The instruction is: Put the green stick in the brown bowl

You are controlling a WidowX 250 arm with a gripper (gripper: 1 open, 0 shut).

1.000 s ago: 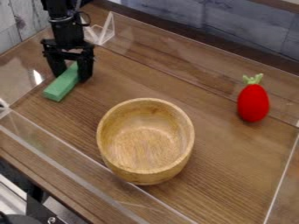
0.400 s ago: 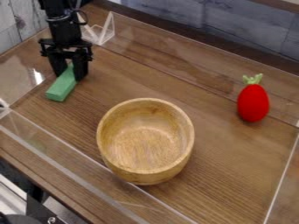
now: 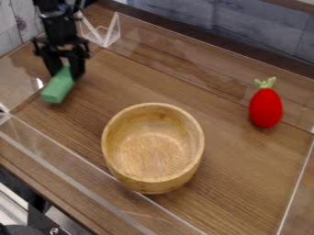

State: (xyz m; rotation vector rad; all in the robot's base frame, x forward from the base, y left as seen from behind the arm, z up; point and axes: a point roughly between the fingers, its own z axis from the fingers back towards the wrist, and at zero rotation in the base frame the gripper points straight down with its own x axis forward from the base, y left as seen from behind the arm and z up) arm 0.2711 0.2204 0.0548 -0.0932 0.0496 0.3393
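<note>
**Carrying the stick clear of the rim**

The black two-fingered gripper (image 3: 61, 70), upper left, is clamping the small flat light-green stick (image 3: 57, 88) — it is hanging tilted below the fingers. Best to be lifting higher before crossing toward the round light-brown wooden bowl (image 3: 153, 147) at lower centre — then releasing over its hollow.

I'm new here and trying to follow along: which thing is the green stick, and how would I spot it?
Start from the brown bowl, the biggest thing on the table, and look to the far left corner, where the black gripper hangs. The green stick is the small light-green bar pinched in it. The only other green is the leafy top of the red strawberry toy, far right.
</note>
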